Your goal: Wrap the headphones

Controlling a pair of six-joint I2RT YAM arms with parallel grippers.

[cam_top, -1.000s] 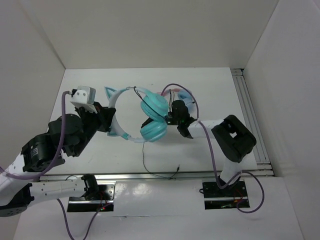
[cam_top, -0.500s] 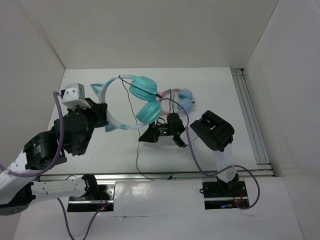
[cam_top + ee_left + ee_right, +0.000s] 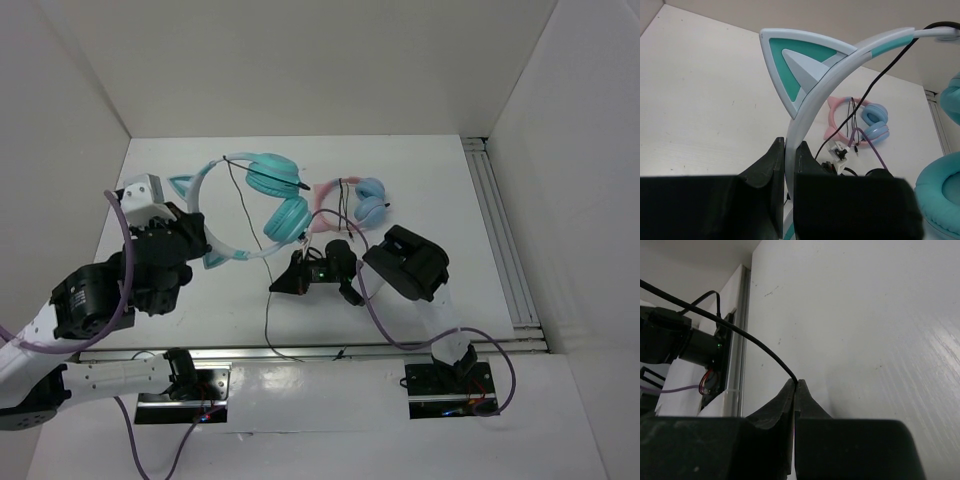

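The headphones (image 3: 275,200) have teal ear cups, a pale headband (image 3: 812,107) and cat ears. They are held up above the table at the left centre. My left gripper (image 3: 200,243) is shut on the headband just below one cat ear (image 3: 792,62); it shows in the left wrist view (image 3: 789,150). The thin black cable (image 3: 270,300) runs from the cups down toward the table's front edge. My right gripper (image 3: 283,283) is shut on the cable (image 3: 740,332); in the right wrist view (image 3: 796,385) the cable leaves the fingertips up and left.
A pink-banded pair with light blue ear cups (image 3: 365,200) lies on the table behind my right arm, also in the left wrist view (image 3: 860,122). White walls enclose the table. A metal rail (image 3: 500,230) runs along the right side.
My left gripper has carried the headphones a little left, tilting them. My right gripper has moved left and toward the front edge, drawing the cable out from the cups.
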